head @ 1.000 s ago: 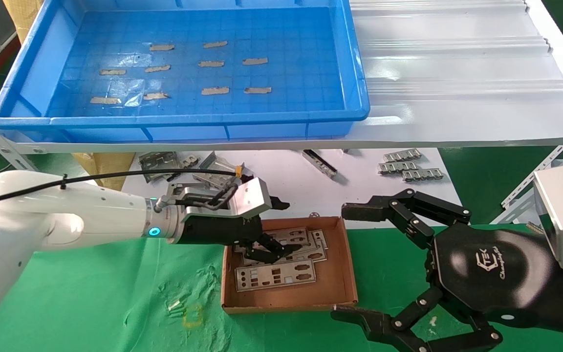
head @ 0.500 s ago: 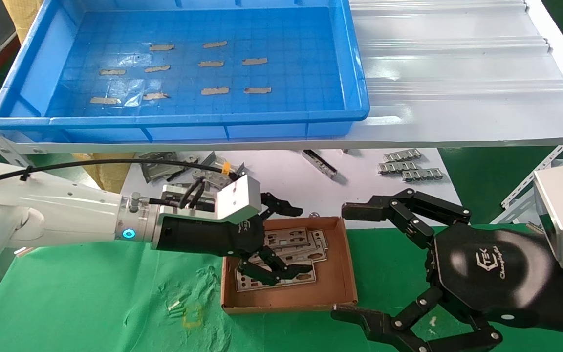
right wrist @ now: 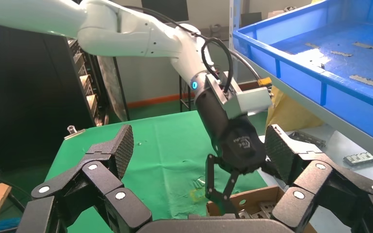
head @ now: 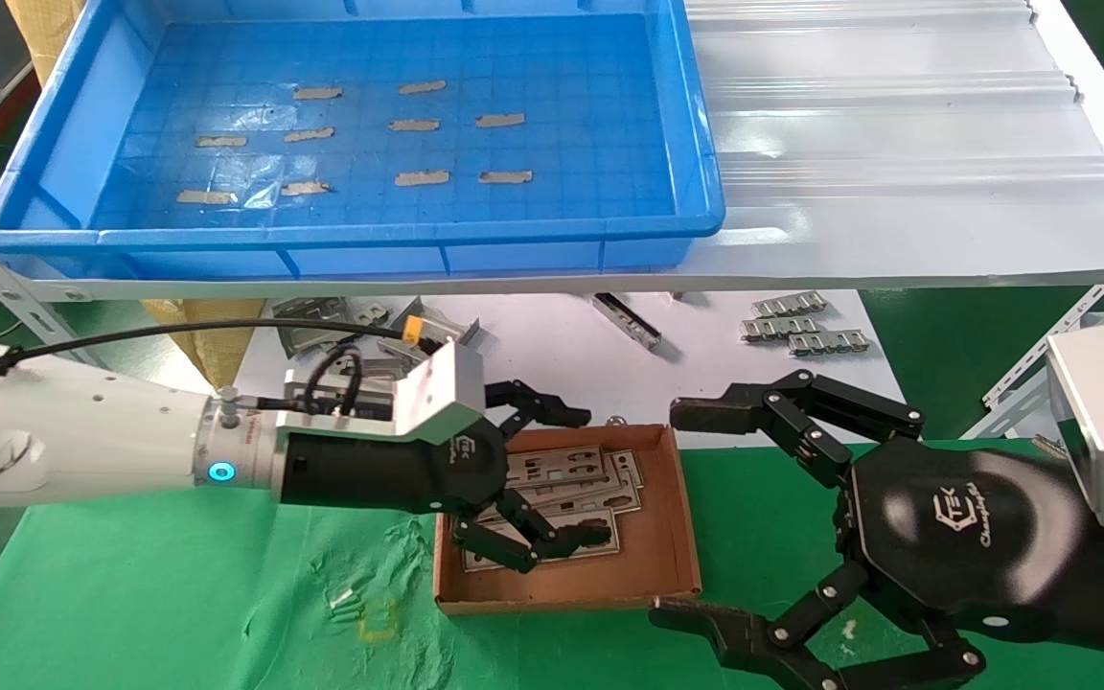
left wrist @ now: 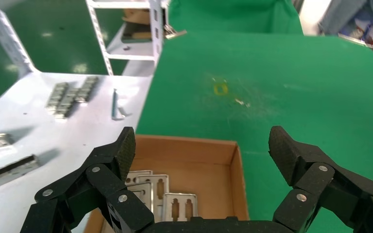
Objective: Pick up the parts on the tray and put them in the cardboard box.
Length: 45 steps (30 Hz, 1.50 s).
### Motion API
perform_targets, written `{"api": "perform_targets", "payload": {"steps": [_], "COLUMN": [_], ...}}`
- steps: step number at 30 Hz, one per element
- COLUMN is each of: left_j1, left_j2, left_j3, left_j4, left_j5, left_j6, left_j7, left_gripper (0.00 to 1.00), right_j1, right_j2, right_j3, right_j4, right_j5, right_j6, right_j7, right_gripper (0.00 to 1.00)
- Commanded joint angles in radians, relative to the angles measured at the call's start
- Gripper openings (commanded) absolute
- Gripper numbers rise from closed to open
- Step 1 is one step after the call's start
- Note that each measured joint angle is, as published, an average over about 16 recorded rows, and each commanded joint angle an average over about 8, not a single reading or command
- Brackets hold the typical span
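Observation:
Several parts, flat silver plates with cut-outs, lie stacked in the cardboard box on the green cloth. My left gripper hovers open over the box's left half with nothing between its fingers. In the left wrist view the left gripper spans the box with the parts below it. The blue tray on the shelf behind holds only bits of tape. My right gripper stands open just right of the box, holding nothing. The right gripper faces the left arm in the right wrist view.
Bent metal brackets and ribbed grey strips lie on the white surface behind the box. A white corrugated sheet sits beside the tray. A yellow mark is on the cloth left of the box.
The left arm has drawn back to the left and turned its wrist, the gripper opening wider over the box. The right arm has not moved.

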Motion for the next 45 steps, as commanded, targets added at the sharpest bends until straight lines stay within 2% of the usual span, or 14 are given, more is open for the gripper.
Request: {"api": "perform_targets", "payload": {"steps": [1,45], "left_j1": [0.018,0.435], "left_j2": [-0.022,-0.520], "left_j3": [-0.017,-0.413], "left_j4": [-0.036,-0.864], "left_j5": [-0.012,-0.278], "left_j6": [0.002,0.038], "left_j7": [-0.018,-0.437], "left_gripper": [1.00,1.00], "right_j1": [0.000,0.000], "right_j2": [0.000,0.000], "right_j3": [0.000,0.000], "right_j4": [0.000,0.000], "right_j5": [0.000,0.000], "right_j6": [0.000,0.000], "right_j7": [0.000,0.000], "right_gripper": [1.00,1.00]}}
